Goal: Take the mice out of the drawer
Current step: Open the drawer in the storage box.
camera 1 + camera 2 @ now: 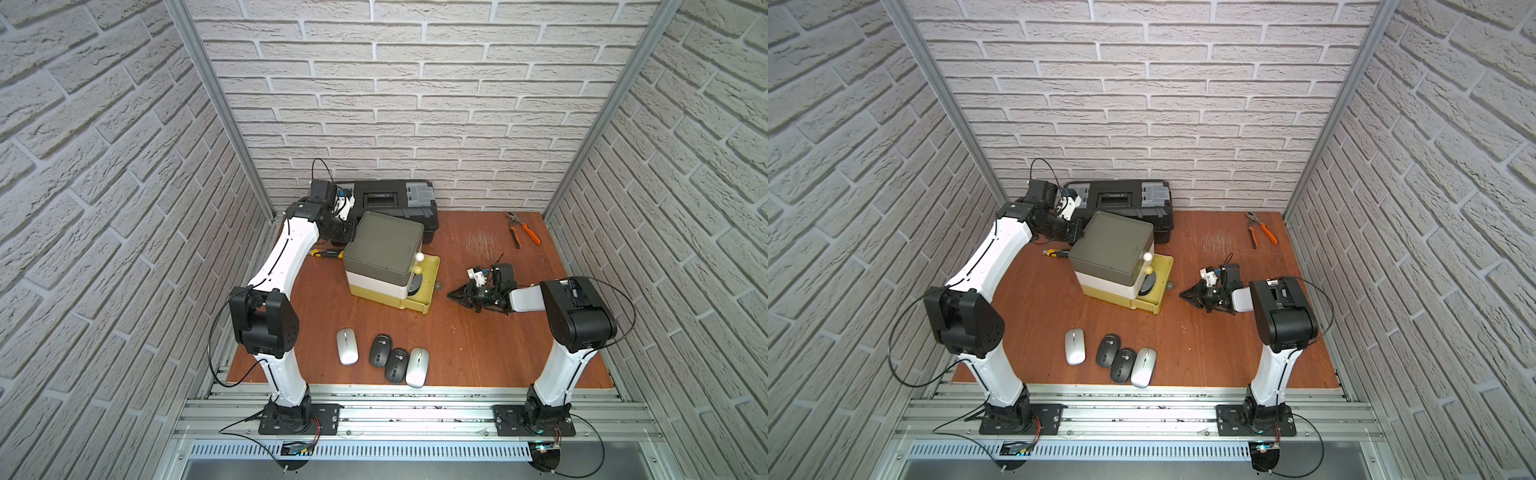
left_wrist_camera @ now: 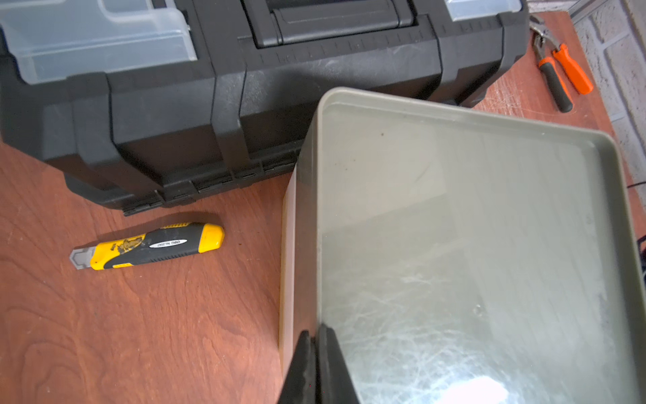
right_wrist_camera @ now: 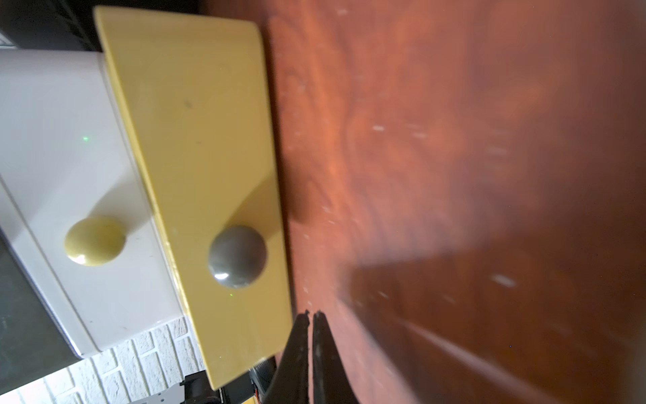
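Two silver mice (image 1: 347,346) (image 1: 417,367) and two black mice (image 1: 380,351) (image 1: 397,365) lie in a row on the table near its front edge. A dark grey mouse (image 1: 415,286) lies in the open yellow bottom drawer (image 1: 432,270), partly under the white drawer above. My right gripper (image 1: 451,296) is shut and empty, low over the table just right of the drawer's front (image 3: 209,175) and its grey knob (image 3: 237,257). My left gripper (image 2: 316,334) is shut, its tips against the left top edge of the drawer unit (image 2: 454,227).
A black toolbox (image 1: 395,203) stands against the back wall behind the drawer unit. A yellow-black utility knife (image 2: 150,246) lies left of the unit. Orange-handled pliers (image 1: 523,232) lie at the back right. The white drawer with its yellow knob (image 3: 94,240) is shut.
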Motion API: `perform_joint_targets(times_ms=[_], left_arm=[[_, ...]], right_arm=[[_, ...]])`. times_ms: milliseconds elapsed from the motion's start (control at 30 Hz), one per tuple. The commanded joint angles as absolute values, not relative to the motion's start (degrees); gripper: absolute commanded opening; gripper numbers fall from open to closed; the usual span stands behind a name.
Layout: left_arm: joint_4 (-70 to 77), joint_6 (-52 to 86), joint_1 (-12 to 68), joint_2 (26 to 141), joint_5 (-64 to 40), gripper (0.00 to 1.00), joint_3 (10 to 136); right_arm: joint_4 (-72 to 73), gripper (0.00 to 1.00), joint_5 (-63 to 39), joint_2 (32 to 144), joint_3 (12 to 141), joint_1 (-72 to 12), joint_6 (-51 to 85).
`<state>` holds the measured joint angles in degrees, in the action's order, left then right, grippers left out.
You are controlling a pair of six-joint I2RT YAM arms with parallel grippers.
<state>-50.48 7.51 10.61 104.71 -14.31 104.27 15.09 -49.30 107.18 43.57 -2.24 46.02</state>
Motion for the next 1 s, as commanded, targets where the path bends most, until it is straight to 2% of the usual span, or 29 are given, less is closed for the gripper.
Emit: perform_joint_targets(times_ms=[0, 100, 167, 200, 333, 800, 967], left_arm=[[-59.4, 4.6, 9.4, 110.5, -8.6, 0.0, 102.1], [-58.6, 3.6, 9.4, 109.8, -10.8, 0.0, 101.2], [-58.3, 3.2, 9.4, 109.5, -11.2, 0.0, 100.6], [-58.4, 3.1, 9.4, 109.5, -11.2, 0.0, 100.5], [-58.0, 3.1, 9.6, 109.4, -11.6, 0.0, 99.7], [-55.7, 2.3, 10.1, 106.1, -11.0, 0.0, 95.0], [-54.9, 2.4, 10.3, 105.2, -11.4, 0.0, 94.4]], right_arm=[[11.0, 0.09, -49.0, 104.2, 42.7, -1.6, 41.9], [13.8, 0.17, -50.0, 103.5, 43.4, -1.8, 43.3], [10.4, 0.35, -48.7, 101.7, 45.8, -2.7, 41.4], [5.3, 0.4, -46.4, 100.4, 47.3, -3.4, 38.9], [-15.3, 0.69, -30.7, 95.2, 57.7, -8.9, 28.3], [-36.1, 0.72, -12.0, 103.9, 79.5, -16.5, 23.5], [-38.8, 0.72, -10.7, 108.7, 84.2, -18.5, 23.1]])
